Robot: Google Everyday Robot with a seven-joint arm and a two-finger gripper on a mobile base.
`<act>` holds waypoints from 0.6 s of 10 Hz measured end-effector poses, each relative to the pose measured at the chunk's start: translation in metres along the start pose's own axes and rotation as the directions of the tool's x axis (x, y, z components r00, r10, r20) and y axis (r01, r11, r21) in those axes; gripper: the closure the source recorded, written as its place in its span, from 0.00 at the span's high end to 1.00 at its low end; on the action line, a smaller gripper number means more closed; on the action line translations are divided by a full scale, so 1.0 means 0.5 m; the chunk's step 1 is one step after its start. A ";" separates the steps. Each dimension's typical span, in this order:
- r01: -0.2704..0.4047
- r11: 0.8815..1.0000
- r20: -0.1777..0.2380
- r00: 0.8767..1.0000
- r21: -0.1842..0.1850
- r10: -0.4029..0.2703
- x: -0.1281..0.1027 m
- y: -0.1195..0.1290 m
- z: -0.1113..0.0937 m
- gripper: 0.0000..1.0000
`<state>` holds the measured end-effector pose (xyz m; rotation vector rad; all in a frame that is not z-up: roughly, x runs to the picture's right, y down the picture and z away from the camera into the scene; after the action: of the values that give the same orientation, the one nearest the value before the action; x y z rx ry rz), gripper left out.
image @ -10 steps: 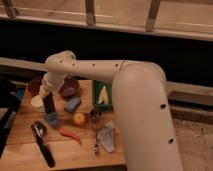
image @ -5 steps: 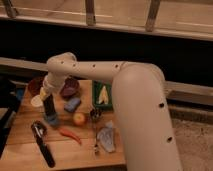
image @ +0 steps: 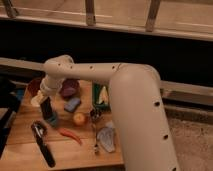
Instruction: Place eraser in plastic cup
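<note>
Presently the gripper [image: 48,109] hangs at the wooden bench's [image: 22,131] left side, its jaws shut, with a grey-blue thing at their tip. Beside it lie a blue block [image: 72,104], an apple [image: 79,119] and a black-handled utensil [image: 42,142].

The claw [image: 47,107] hangs tilted over the left of the table [image: 20,135], with a grey-blue thing at its tip. A blue block [image: 72,104] and a small round fruit [image: 79,119] crowd the claw's right side. A red pepper [image: 69,134] and a black-handled utensil [image: 43,144] lie in front. Bare table shows along the front left edge. The big arm [image: 130,110] blocks the right.
</note>
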<state>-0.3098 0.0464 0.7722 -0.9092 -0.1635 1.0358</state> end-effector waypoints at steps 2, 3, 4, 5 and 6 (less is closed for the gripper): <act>0.004 1.000 0.003 1.000 0.017 -0.004 -0.007 -0.002 0.005 0.19; 0.004 0.999 0.007 1.000 0.035 -0.004 -0.012 -0.009 0.005 0.31; 0.001 0.999 0.012 1.000 0.055 -0.002 -0.016 -0.020 0.003 0.42; -0.001 0.997 0.016 1.000 0.072 0.000 -0.020 -0.029 0.003 0.52; -0.005 0.997 0.018 1.000 0.083 0.004 -0.021 -0.036 0.005 0.62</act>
<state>-0.3046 0.0357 0.7896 -0.8256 -0.1322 1.0479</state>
